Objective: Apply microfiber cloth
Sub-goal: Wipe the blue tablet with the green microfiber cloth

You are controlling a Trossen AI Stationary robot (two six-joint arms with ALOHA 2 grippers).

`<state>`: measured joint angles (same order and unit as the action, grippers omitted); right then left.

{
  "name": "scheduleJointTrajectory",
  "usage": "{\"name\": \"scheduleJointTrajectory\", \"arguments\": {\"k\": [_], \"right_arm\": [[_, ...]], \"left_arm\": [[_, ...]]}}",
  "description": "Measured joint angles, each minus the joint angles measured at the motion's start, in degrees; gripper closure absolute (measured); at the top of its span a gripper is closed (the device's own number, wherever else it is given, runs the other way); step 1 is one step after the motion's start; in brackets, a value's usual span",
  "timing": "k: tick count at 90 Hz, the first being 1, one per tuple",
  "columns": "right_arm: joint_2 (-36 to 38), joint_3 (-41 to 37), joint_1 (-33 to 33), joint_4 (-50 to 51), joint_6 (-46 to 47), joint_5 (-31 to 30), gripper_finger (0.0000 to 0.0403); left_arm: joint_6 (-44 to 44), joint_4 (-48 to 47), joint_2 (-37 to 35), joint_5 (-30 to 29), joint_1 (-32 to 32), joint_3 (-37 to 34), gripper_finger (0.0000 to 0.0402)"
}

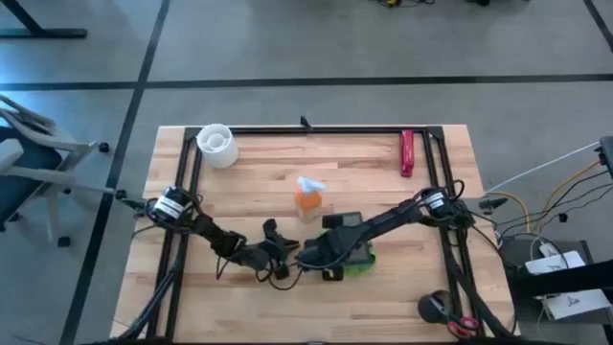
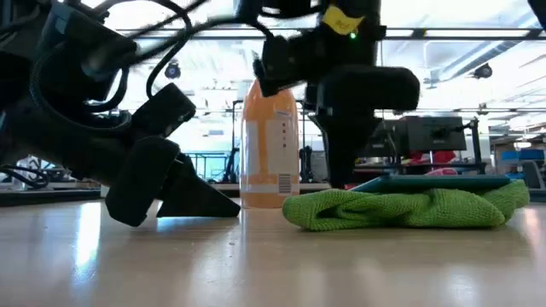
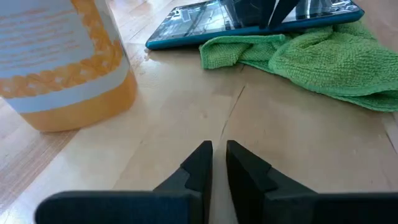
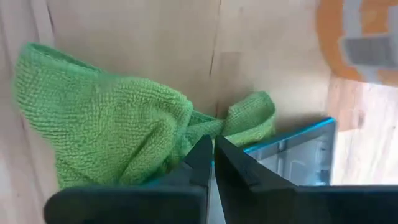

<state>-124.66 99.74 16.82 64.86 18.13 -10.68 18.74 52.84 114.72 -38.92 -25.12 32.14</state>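
Note:
The lime-green microfiber cloth (image 2: 401,209) lies bunched on the wooden table near its front edge. A black slab with a teal rim (image 3: 205,22) lies on top of the cloth. In the right wrist view the cloth (image 4: 106,118) sticks out beside the slab's corner (image 4: 298,149). My right gripper (image 4: 213,148) is shut and comes down on the slab's edge. My left gripper (image 3: 219,152) is shut on nothing, low over bare table just left of the cloth. It points at the slab beside the orange bottle (image 3: 59,62). My right gripper comes from above, pointing down. Its shut fingertips (image 3: 273,12) stand on the slab's top near the edge that faces the bottle. The slab stays flat on the cloth. Whether any cloth is caught between the fingers, I cannot tell.
The orange bottle with a white top (image 1: 308,198) stands upright just behind both grippers. A white cup (image 1: 217,146) stands at the far left. A red object (image 1: 407,153) lies at the far right. A black frame (image 1: 316,128) borders the table.

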Motion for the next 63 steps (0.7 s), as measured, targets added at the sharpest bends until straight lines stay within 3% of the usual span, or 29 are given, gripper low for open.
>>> {"name": "scheduleJointTrajectory", "arguments": {"k": [11, 25, 36, 63], "right_arm": [[0.00, -1.14, -0.37, 1.39, 0.93, 3.51, 0.0403], [0.00, -3.85, -0.23, 11.06, 4.66, 5.19, 0.0403], [0.10, -6.22, 0.48, 16.76, 7.04, 5.12, 0.0403], [4.58, -9.49, 6.88, 16.86, 14.26, 0.88, 0.0403]], "left_arm": [[0.02, -0.09, -0.04, 0.39, 0.02, 0.00, 0.0370], [0.02, -0.13, -0.04, 0.43, 0.02, 0.00, 0.0370], [0.01, -0.16, -0.05, 0.45, 0.02, 0.00, 0.0370], [0.31, -0.18, -0.06, 0.53, 0.02, 0.00, 0.0370]]}}
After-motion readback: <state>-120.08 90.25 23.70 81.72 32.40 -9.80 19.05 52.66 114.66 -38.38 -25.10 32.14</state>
